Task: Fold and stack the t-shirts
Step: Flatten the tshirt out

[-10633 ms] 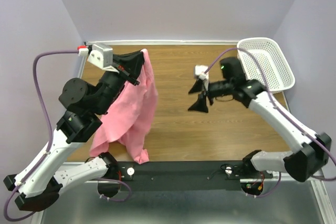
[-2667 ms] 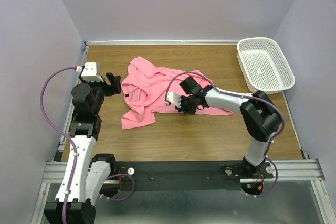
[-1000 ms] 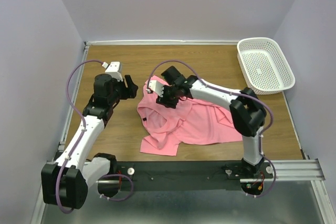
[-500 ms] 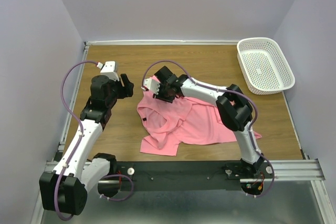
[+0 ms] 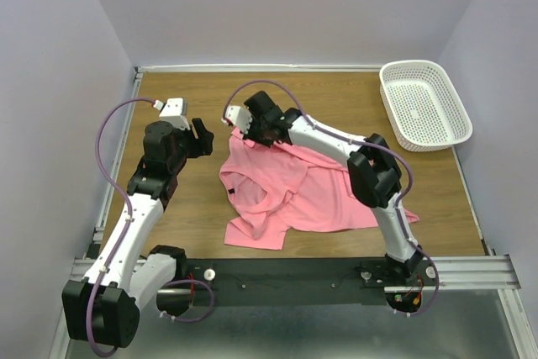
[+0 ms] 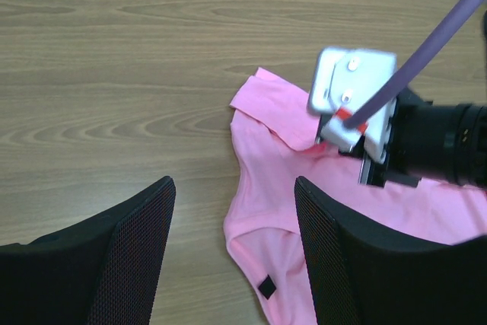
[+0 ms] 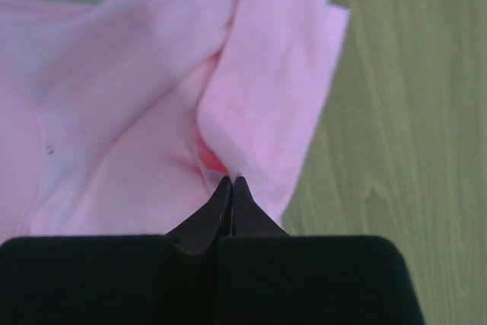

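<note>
**One pink t-shirt pinched at its far corner by the right gripper**

One wooden worktop (image 5: 336,94) is seen, and two arms are bolted along its near edge. One salmon-pink t-shirt (image 5: 311,195) is spread on it, rumpled and partly doubled over itself. It lies over the middle of the worktop and reaches towards the near edge, left of centre. Its round neck opening is turned towards the left edge.

One white perforated basket (image 5: 424,105) is set at the far right corner, well apart from the cloth.

Two grippers are counted. The right gripper (image 7: 230,188) is stretched across to the shirt's far left corner. Its two fingers are pressed tight together, and a fold of pink cloth beside a sleeve hem is pinched between their tips. The cloth is gathered into a ridge at that point.

The left gripper (image 6: 232,211) is held above bare wood just beside the shirt's left border. Its two fingers are spread wide and nothing is held between them.

One small black tag (image 6: 266,287) is seen at the neck opening.
</note>
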You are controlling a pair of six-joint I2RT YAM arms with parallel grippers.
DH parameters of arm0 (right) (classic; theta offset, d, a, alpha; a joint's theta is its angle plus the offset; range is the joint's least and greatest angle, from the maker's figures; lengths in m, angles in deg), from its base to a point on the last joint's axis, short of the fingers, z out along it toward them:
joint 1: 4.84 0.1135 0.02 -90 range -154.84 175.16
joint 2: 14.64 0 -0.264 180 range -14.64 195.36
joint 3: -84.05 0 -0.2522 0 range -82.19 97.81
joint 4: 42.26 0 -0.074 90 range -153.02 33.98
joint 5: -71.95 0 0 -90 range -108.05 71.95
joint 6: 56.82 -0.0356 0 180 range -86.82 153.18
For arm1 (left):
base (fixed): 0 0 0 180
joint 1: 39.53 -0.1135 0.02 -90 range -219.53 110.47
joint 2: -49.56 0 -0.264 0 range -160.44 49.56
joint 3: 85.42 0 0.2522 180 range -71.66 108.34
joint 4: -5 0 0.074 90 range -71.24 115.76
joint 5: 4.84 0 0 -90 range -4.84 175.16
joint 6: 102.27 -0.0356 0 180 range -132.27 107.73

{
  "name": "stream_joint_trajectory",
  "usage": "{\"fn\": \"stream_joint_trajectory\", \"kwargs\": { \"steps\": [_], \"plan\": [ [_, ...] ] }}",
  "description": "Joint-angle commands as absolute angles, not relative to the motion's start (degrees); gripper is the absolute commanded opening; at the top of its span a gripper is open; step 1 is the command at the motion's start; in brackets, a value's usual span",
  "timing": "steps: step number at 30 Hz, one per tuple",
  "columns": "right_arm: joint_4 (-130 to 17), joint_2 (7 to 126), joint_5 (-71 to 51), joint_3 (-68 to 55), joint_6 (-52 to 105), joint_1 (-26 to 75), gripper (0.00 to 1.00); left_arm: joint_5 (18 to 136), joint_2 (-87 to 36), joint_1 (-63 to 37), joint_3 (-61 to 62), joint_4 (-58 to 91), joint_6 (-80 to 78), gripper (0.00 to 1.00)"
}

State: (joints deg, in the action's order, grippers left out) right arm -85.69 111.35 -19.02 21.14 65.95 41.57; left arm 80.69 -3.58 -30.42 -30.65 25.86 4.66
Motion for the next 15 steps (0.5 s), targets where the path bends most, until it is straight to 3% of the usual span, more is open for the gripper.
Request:
{"fn": "stream_joint_trajectory", "kwargs": {
  "steps": [1,8,9,10,12,15],
  "plan": [
    [-81.1,113.1,-22.4,29.4,61.1,38.3,0.01,82.2,-2.0,-30.7,-29.7,26.2,4.3,0.72],
    [-73.5,126.4,-32.8,52.8,48.8,28.8,0.01,82.9,-1.9,-30.8,-29.8,26.1,4.3,0.72],
    [-73.3,127.5,-33.8,54.9,48.2,28.3,0.1,82.9,-1.8,-30.9,-29.8,26.2,4.3,0.72],
    [-71.4,127.6,-34.0,53.4,49.0,27.7,0.48,83.0,-1.8,-31.0,-29.8,26.1,4.2,0.72],
    [-71.1,127.0,-33.2,52.0,48.9,27.1,0.9,82.7,-1.9,-31.1,-29.8,26.1,4.2,0.72],
    [-71.1,123.4,-31.8,46.3,48.2,25.8,0.97,81.6,-2.4,-31.4,-29.7,25.9,4.2,0.73]
  ]
}}
